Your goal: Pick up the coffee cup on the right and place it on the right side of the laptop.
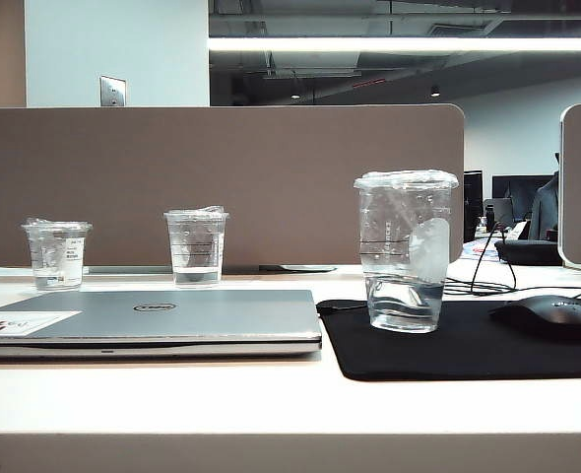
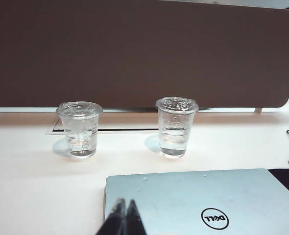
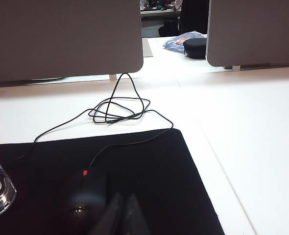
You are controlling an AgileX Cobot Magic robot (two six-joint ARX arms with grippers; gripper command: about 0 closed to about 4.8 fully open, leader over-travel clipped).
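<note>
- the coffee cup (image 1: 406, 251) is the tallest clear one, flat lid on, round white sticker on its side, a bit of water in the bottom. it stands upright on the near left part of the black mouse mat (image 1: 468, 347), just right of the laptop (image 1: 172, 317) and not touching it.
- in the right wrist view only a sliver of the cup's base shows at the edge of the mat.
- the laptop is shut, silver-grey, dell logo on the lid, white-and-red sticker on its left corner.
- a black mouse (image 1: 551, 315) sits on the right part of the mat, with its cable (image 3: 117, 110) looped on the white surface (image 1: 271, 394) behind.
- two smaller clear cups stand behind the laptop near the brown divider (image 1: 222, 177): the shortest cup (image 1: 56, 254) at far left, the mid-height cup (image 1: 196, 246) to its right, well apart from each other.
- left tool (image 2: 124, 211): tips pressed together, holding nothing, above the near edge of the laptop lid.
- right tool (image 3: 121, 208): pinched narrow too, empty, over the mat just beside the mouse.
- neither tool shows in the exterior view.
</note>
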